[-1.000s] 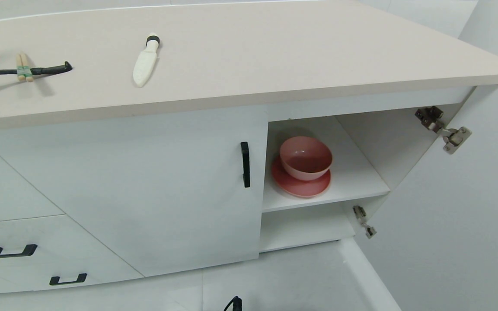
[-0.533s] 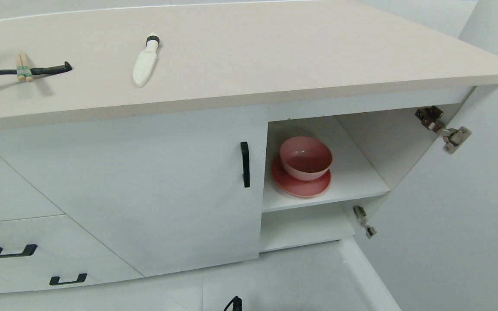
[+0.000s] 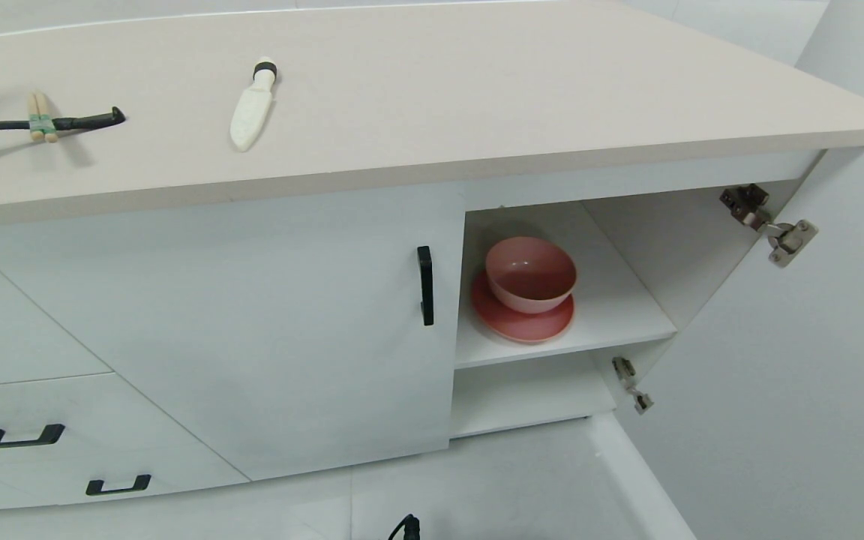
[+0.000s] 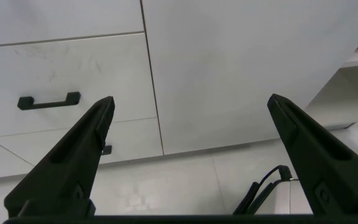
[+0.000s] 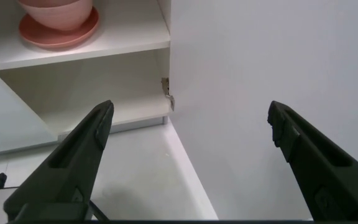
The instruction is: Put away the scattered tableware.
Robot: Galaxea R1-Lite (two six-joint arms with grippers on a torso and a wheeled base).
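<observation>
Pink bowl [image 3: 530,274] apparently rests on plate [image 3: 523,330] inside open cabinet [image 3: 622,306].

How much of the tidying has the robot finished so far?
Done: a pink bowl sits on a pink plate on the shelf of the open cabinet. In hand: nothing; the left hand and right hand are both open and empty, low in front of the cabinet. Left: a cream utensil, a pair of chopsticks and a black-handled tool lie on the countertop.

One bowl [image 3: 530,274], plate [image 3: 522,326], knife [image 3: 250,109] and black utensil [image 3: 87,120]; two chopsticks [image 3: 43,118].
</observation>
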